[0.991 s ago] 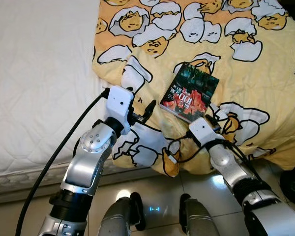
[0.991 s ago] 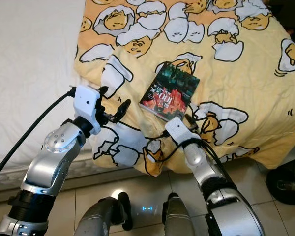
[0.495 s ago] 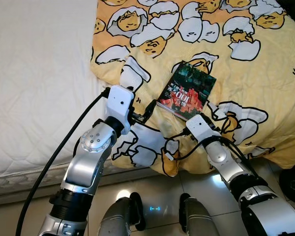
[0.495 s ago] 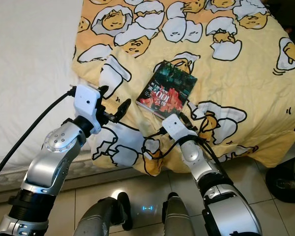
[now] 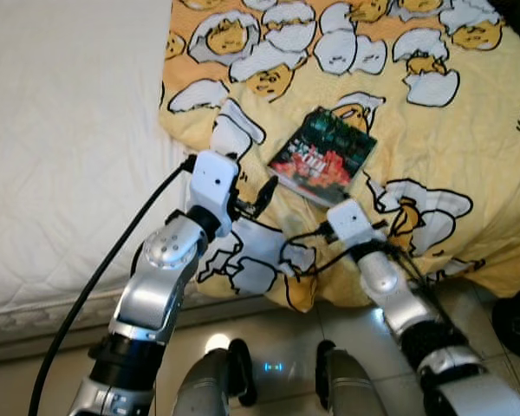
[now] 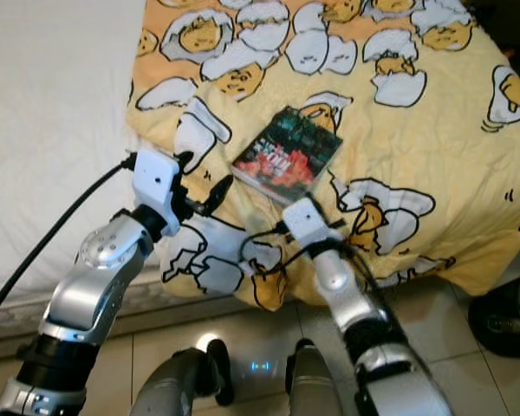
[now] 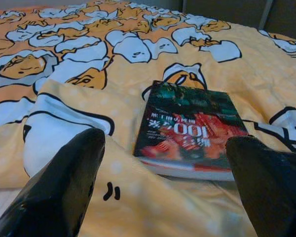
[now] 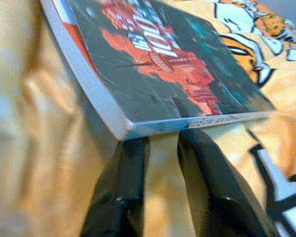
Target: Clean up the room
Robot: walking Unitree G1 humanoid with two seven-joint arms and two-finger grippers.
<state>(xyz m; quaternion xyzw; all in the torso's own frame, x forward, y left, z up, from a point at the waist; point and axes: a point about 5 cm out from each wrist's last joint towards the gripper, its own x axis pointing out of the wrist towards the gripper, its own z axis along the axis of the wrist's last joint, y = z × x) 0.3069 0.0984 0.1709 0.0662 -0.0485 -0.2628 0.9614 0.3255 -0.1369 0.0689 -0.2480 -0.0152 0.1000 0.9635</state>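
The blanket [image 5: 433, 130] is yellow, printed with white eggshell shapes outlined in black and orange-yellow yolk characters. Near its lower edge, the book [image 5: 322, 156] has a dark green and black cover with red artwork, white lettering and a pale grey page edge. The mattress [image 5: 69, 147] is white with a quilted pattern. The floor [image 5: 269, 334] has glossy beige tiles.

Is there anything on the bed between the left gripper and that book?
No object. The left gripper is open with the book lying ahead between its fingers; a raised fold of the yellow blanket sits between them. The right gripper is at the book's edge.
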